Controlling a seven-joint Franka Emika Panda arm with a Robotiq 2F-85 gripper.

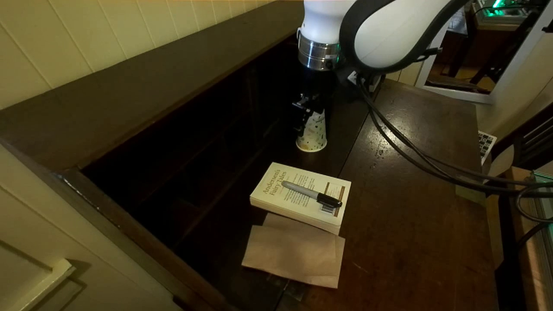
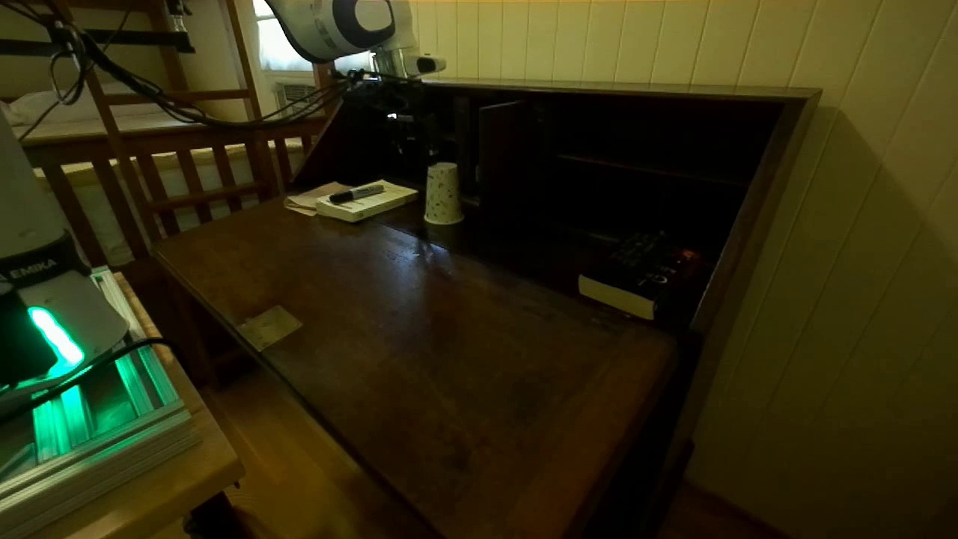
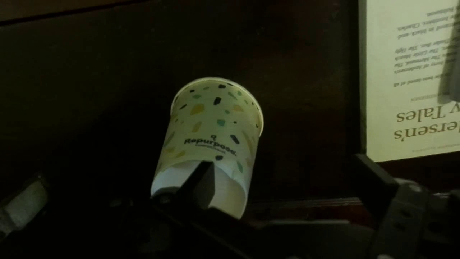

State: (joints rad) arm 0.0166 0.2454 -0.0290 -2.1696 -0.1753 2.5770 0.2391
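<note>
A speckled paper cup stands upside down on the desk, its wide rim on the wood. It shows in both exterior views, and in the wrist view the cup carries the word "Repurpose". My gripper is open, its two dark fingers far apart with dark desk and part of the cup's base seen between them. One finger overlaps the cup's raised base in the wrist view; whether it touches I cannot tell. The other finger lies off to the right, near the corner of a pale book.
On the book in an exterior view lies a grey marker with a black cap. Folded brown paper sits beside it. A thick dark book rests farther along the desk. Shelves and an upright panel rise behind the cup; cables hang from the arm.
</note>
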